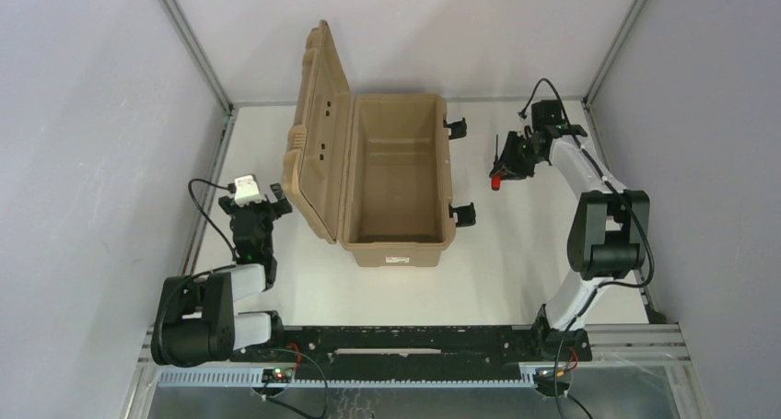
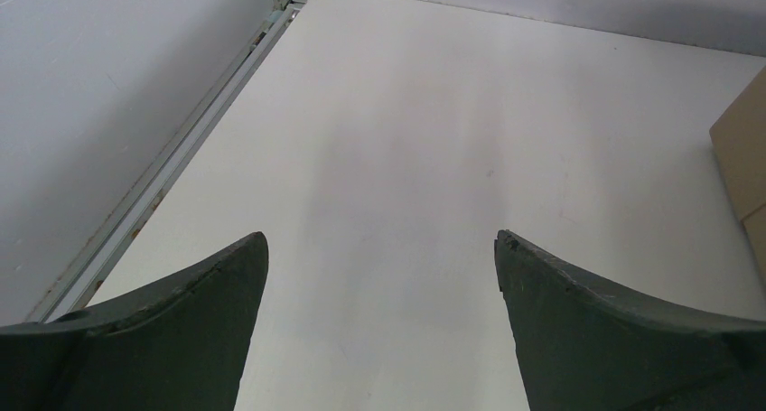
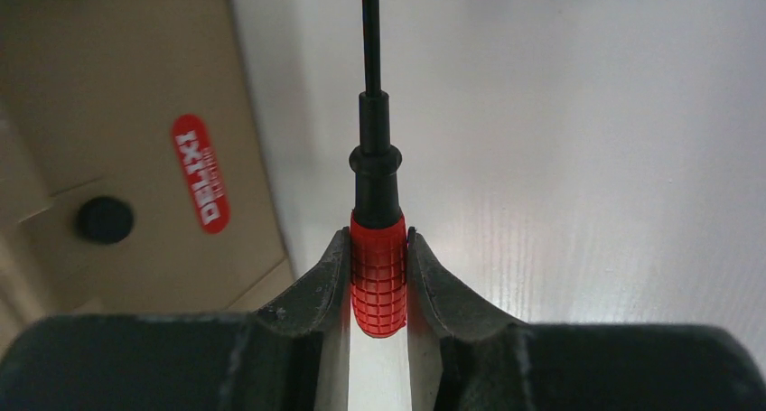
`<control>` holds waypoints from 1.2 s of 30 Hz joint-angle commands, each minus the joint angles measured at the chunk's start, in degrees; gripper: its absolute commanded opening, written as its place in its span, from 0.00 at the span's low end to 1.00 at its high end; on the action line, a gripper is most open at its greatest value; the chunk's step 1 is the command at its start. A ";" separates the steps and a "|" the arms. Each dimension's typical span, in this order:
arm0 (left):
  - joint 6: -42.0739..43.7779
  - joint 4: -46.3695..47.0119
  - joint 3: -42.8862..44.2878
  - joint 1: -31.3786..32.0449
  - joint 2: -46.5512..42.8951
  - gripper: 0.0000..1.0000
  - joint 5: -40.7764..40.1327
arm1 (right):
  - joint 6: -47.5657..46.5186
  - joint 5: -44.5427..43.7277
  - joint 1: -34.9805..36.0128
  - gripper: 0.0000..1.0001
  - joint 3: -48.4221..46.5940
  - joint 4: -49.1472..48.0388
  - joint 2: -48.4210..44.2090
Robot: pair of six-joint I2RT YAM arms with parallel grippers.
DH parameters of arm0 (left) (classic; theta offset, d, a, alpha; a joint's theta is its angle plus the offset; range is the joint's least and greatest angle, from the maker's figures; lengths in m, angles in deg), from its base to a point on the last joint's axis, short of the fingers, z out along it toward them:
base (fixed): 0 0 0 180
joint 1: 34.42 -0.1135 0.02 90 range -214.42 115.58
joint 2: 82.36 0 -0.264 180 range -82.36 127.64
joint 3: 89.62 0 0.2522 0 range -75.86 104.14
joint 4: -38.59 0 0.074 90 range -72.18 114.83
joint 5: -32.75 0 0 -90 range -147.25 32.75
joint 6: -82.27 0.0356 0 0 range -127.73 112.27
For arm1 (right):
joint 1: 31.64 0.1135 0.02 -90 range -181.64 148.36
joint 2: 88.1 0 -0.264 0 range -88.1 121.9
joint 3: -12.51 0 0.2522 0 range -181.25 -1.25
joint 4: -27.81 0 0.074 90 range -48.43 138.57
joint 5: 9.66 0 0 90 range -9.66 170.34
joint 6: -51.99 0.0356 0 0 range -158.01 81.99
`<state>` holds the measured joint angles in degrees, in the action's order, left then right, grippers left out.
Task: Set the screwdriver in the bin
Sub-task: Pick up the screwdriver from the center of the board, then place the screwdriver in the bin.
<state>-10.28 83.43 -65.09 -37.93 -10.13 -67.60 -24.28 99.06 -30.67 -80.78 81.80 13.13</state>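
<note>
Pinching the screwdriver (image 3: pixel 378 280) by its red handle, the right gripper (image 3: pixel 378 241) hung beside the open bin (image 1: pixel 368 250) — best carried over the rim before letting go; the left gripper (image 2: pixel 380 248) sat open.

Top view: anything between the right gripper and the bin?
Just bare table, per the top view; right gripper holds the screwdriver, apart from the bin.

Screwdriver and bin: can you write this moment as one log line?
right gripper: shut on screwdriver | bin: lid open, empty | left gripper: open, empty
</note>
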 commanded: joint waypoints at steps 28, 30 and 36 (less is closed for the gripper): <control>0.79 1.68 0.34 -0.14 -0.18 1.00 -0.06 | 15.67 8.65 7.50 0.16 -10.73 3.90 -18.60; 0.83 1.68 0.34 -0.10 -0.17 1.00 -0.08 | 16.38 5.20 9.50 0.16 -12.92 5.42 -18.42; 0.79 1.67 0.32 -0.10 -0.20 1.00 -0.07 | 18.15 -5.47 16.70 0.17 -18.96 10.04 -15.67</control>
<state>-10.28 83.43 -65.09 -37.93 -10.13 -67.60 -8.76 102.89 -17.73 -95.11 87.96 -2.70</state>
